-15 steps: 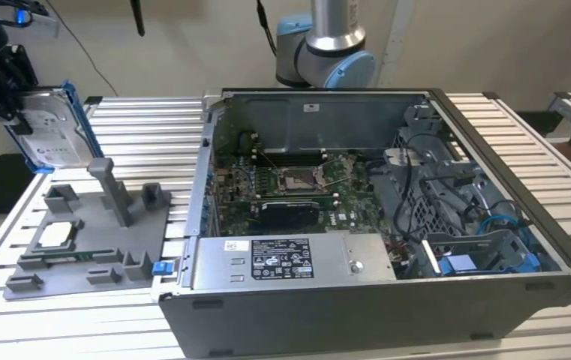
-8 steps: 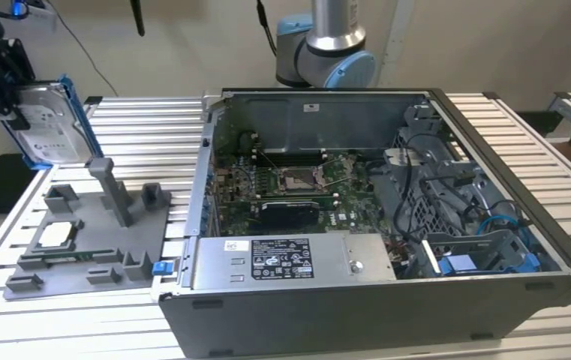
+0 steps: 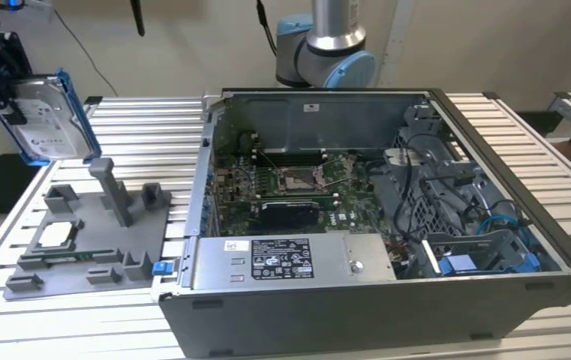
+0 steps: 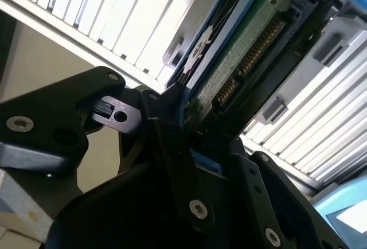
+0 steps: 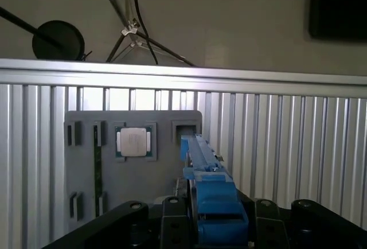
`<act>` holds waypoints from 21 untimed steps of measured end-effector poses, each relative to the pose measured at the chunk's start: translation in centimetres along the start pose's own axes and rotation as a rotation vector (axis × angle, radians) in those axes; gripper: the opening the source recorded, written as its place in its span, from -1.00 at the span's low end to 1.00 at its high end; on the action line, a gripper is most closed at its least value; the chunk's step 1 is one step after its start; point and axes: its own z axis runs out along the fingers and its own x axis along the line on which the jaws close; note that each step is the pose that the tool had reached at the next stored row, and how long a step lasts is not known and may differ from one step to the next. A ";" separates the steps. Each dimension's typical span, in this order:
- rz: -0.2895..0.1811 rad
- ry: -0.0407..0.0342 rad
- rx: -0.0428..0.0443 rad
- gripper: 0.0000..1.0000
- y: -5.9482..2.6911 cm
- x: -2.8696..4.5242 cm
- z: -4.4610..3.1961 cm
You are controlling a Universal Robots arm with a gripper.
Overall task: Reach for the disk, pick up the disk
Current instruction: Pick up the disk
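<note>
Above the far corner of the slatted surface [image 3: 135, 112], on the exterior view's left, the tool [image 3: 5, 90] is clamped on the disk [image 3: 53, 124]. The disk hangs on edge, clear of everything. Its long axis runs straight out from the tool, down toward the grey fixture [image 3: 85, 247] below. In the second wrist view, black fingers [image 4: 172, 157] press the blue-framed disk's two flat sides. The open computer case [image 3: 365, 315] stands well apart.

Open computer case [image 3: 365, 322] on slatted table [image 3: 145, 127], grey fixture [image 3: 90, 251] beside; square chip [image 5: 133, 142] in it
</note>
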 end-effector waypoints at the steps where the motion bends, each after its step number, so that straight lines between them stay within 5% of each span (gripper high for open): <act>1: 0.000 0.0001 -0.0002 -1.00 0.00 -0.01 -0.12; 21: 0.000 0.0000 -0.0001 -1.00 0.05 -0.22 -2.37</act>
